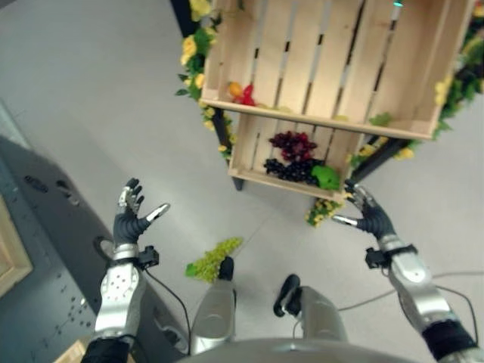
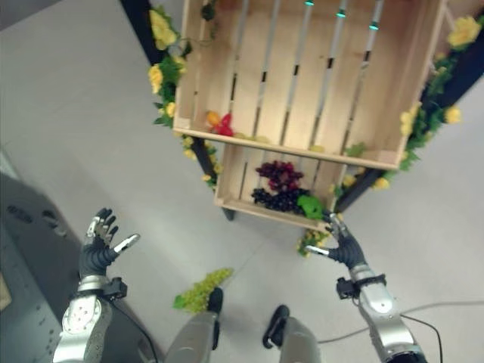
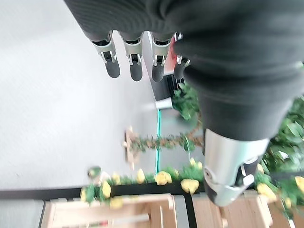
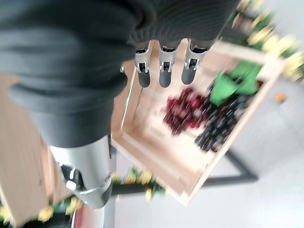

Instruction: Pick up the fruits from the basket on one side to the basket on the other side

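Fruit waits in the lower crate

Right hand [image 1: 372, 215] hovers at the front right corner of the lower crate [image 1: 249, 155], fingers spread and holding nothing. Left hand [image 1: 132, 215] hangs over the floor well to the left of that crate, fingers likewise spread and empty.

Inside the lower crate lie one bunch of red grapes [image 1: 293, 143] and one bunch of dark grapes [image 1: 291, 171] just in front of it, with green leaves on the dark bunch at the corner nearest the right hand. Above the lower crate, the upper crate [image 1: 333, 60] holds a small orange and red fruit cluster [image 1: 240, 93] in its left front corner. One bunch of green grapes [image 1: 213, 259] lies on the floor, in front of the lower crate and to its left.

The step in hand looks like a move away from the lower crate with empty hands. To do it well, the right hand should draw back over the front rim, not under the upper crate's edge, without dragging the dark grapes along.
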Controlling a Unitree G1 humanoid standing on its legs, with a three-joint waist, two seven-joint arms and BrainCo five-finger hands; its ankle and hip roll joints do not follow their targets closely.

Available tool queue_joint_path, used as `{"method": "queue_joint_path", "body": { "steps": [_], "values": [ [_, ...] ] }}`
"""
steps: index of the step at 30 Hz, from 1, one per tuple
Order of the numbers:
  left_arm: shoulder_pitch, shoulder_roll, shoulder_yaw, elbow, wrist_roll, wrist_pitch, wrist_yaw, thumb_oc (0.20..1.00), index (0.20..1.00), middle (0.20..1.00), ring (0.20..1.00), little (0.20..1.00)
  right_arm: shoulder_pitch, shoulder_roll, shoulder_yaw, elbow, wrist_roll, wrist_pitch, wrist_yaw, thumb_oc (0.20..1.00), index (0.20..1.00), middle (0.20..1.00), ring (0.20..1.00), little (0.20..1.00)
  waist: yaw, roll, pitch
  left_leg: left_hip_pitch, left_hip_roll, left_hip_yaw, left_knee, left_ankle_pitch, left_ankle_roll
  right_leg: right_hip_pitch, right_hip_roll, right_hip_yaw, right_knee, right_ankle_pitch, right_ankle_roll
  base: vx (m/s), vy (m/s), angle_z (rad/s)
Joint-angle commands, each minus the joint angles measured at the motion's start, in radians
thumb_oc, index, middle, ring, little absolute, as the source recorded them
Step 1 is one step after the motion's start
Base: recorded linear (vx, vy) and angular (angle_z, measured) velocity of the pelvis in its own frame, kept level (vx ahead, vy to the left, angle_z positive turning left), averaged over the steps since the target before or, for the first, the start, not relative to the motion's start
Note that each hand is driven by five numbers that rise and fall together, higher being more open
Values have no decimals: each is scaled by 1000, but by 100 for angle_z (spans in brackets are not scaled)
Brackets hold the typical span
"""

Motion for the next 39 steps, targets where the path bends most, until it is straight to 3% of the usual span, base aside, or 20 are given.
{"method": "queue_joint_path", "body": {
  "steps": [1,2,3,5,16,18,19,20,21,22,23,24,25,26,28,29,30,32,36,39],
  "values": [
    [-54,30,-7,-17,6,-45,1,1000,1000,1000,1000,1000,-67,-7,27,-65,-31,-69,-50,1000,1000,1000,1000,1000,-33,-52,-32,-53,62,387,132,-39,41,127,-3,-69,-267,109,112,-28,-14,125],
    [-54,30,-6,-16,6,-45,1,1000,1000,1000,1000,1000,-67,-7,28,-65,-32,-69,-52,1000,1000,1000,1000,1000,-30,-52,-32,-52,64,392,135,-42,42,126,-2,-65,-267,109,112,-54,-61,126],
    [-61,30,-12,-2,4,-49,-1,1000,1000,1000,1000,1000,-71,5,35,-67,-47,-67,-65,1000,1000,1000,1000,1000,-29,-55,-49,-15,75,514,144,-88,62,140,1,-105,-270,92,97,-14,-38,74],
    [-54,32,-17,3,13,-56,4,1000,1000,1000,1000,1000,-61,27,33,-67,-48,-70,-67,1000,1000,1000,1000,1000,-6,-54,-62,11,61,515,86,-81,73,167,7,-134,-263,90,100,95,6,69],
    [-26,41,8,-33,54,-49,35,1000,1000,1000,1000,1000,-61,115,41,3,-39,-61,-77,1000,1000,1000,1000,1000,66,-96,-115,48,-24,415,33,-91,101,263,-28,-178,-267,95,124,114,96,39],
    [-23,39,23,-42,52,-49,45,1000,1000,1000,1000,1000,-62,125,45,3,-47,-58,-80,1000,1000,1000,1000,1000,77,-95,-130,67,-48,396,31,-116,121,270,-58,-190,-214,87,134,189,212,26],
    [-24,37,30,-55,64,-42,60,1000,1000,1000,1000,1000,-50,132,47,-1,-56,-54,-79,1000,1000,1000,1000,1000,81,-86,-142,110,-86,359,26,-154,153,268,-116,-179,-100,116,159,171,179,20],
    [-23,36,29,-57,65,-41,61,1000,1000,1000,1000,1000,-49,132,47,-2,-57,-54,-79,1000,1000,1000,1000,1000,77,-87,-140,114,-92,357,24,-156,158,268,-126,-179,-88,115,167,316,328,62],
    [-33,36,26,-59,68,-40,77,1000,1000,1000,1000,1000,-34,137,49,-11,-67,-48,-80,1000,1000,1000,1000,1000,48,-68,-133,167,-129,309,7,-177,189,235,-183,-107,45,199,193,156,200,67],
    [-33,35,26,-59,69,-40,79,1000,1000,1000,1000,1000,-34,136,49,-13,-68,-47,-80,1000,1000,1000,1000,1000,46,-69,-130,170,-135,308,4,-178,194,233,-193,-103,56,199,201,116,251,90],
    [-53,41,12,-65,79,-41,88,1000,1000,1000,1000,1000,-21,131,47,-38,-77,-45,-78,1000,1000,1000,1000,1000,8,-43,-117,191,-140,261,-21,-148,214,143,-152,27,144,211,179,-32,94,76],
    [-53,41,11,-65,79,-41,89,1000,1000,1000,1000,1000,-21,130,47,-38,-77,-44,-78,1000,1000,1000,1000,1000,11,-44,-120,189,-141,264,-23,-147,215,137,-153,31,147,210,179,-20,64,121],
    [-65,42,1,-63,82,-43,90,1000,1000,1000,1000,1000,-10,123,44,-48,-78,-45,-73,1000,1000,1000,1000,1000,-11,-36,-122,198,-150,221,-35,-138,209,87,-81,130,141,173,166,48,-37,114],
    [-72,40,-9,-63,83,-47,91,1000,1000,1000,1000,1000,-8,118,45,-45,-72,-45,-68,1000,1000,1000,1000,1000,-29,-33,-122,208,-160,182,-48,-132,198,46,-22,203,88,142,156,94,-78,122],
    [-78,35,-14,-81,74,-50,78,1000,1000,1000,1000,1000,3,110,40,-61,-70,-44,-63,1000,1000,1000,1000,1000,-35,-24,-114,211,-174,103,-41,-133,168,23,-28,283,-29,134,159,145,-198,100],
    [-92,39,-27,-74,68,-56,68,1000,1000,1000,1000,1000,12,98,33,-71,-66,-46,-58,1000,1000,1000,1000,1000,-70,-28,-114,215,-196,24,-26,-149,156,11,2,445,-157,167,185,124,-214,96],
    [-93,39,-27,-74,68,-56,68,1000,1000,1000,1000,1000,12,98,33,-71,-65,-46,-58,1000,1000,1000,1000,1000,-70,-27,-116,211,-195,24,-28,-145,156,11,3,445,-166,174,185,165,-197,155],
    [-132,45,-52,-51,61,-63,48,1000,1000,1000,1000,1000,19,79,23,-73,-69,-42,-49,1000,1000,1000,1000,1000,-115,-45,-114,221,-242,-93,5,-164,151,19,101,706,-245,205,207,181,-241,200],
    [-122,33,-45,-67,66,-64,44,1000,1000,1000,1000,1000,32,80,12,-63,-63,-41,-29,1000,1000,1000,1000,1000,-98,-61,-122,216,-240,-145,32,-179,136,53,86,637,-268,206,190,116,-257,174],
    [-102,25,-43,-76,52,-57,32,1000,1000,1000,1000,1000,43,77,8,-65,-49,-41,-13,1000,1000,1000,1000,1000,-91,-67,-136,226,-201,-189,35,-180,102,100,91,553,-275,189,173,144,-361,120]
  ]
}}
